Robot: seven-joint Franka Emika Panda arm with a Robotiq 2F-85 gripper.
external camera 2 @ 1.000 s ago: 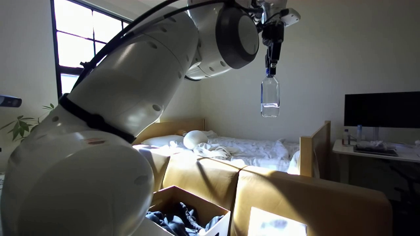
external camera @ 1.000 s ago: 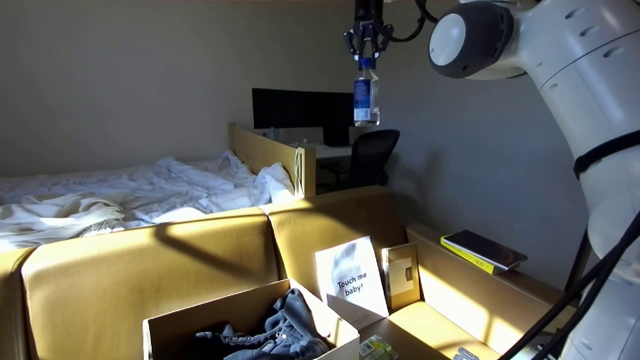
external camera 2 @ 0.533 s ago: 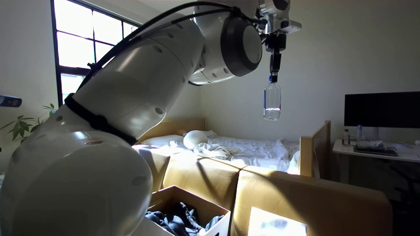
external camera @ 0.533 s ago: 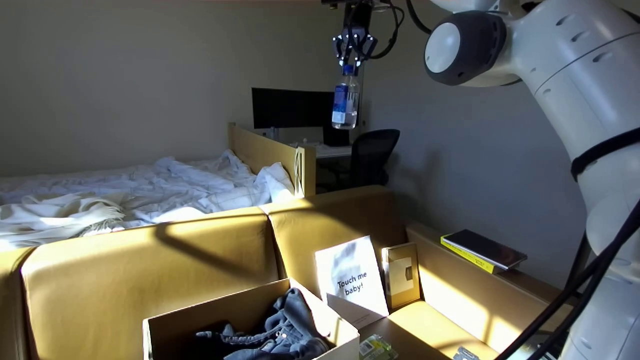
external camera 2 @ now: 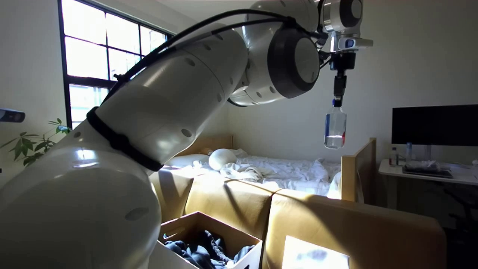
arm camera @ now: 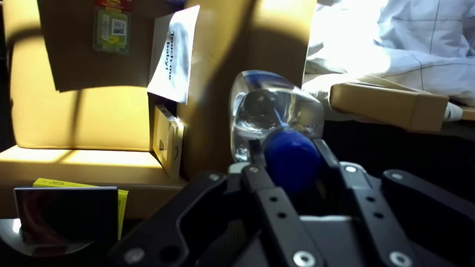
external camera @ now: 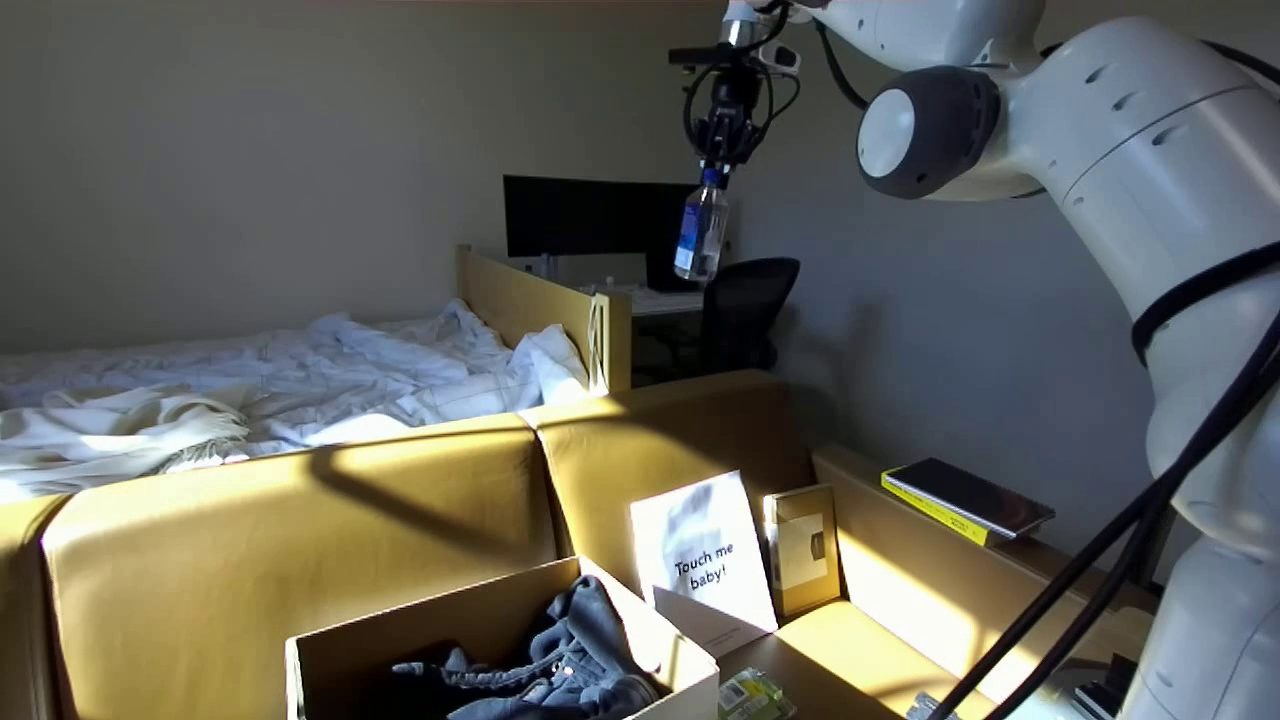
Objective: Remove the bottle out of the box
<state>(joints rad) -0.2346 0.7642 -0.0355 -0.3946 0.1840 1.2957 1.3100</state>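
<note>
Gripper (arm camera: 289,146) pinches bottle (external camera 2: 335,127) by the cap (arm camera: 293,159), clear of the box (external camera 2: 231,237)

And it's a neat hold, fingers (arm camera: 256,154) on either side of that blue top! In an exterior view the bottle hangs left of the left edge of the desk (external camera 2: 465,177), higher than its near corner; the box sits lower, farther from that corner, dark cloth (external camera: 590,650) inside. So the lift-out looks done, and the carry seems the step in hand. Next should come a flat spot outside, the slight lean corrected, release only with the base supported.
</note>
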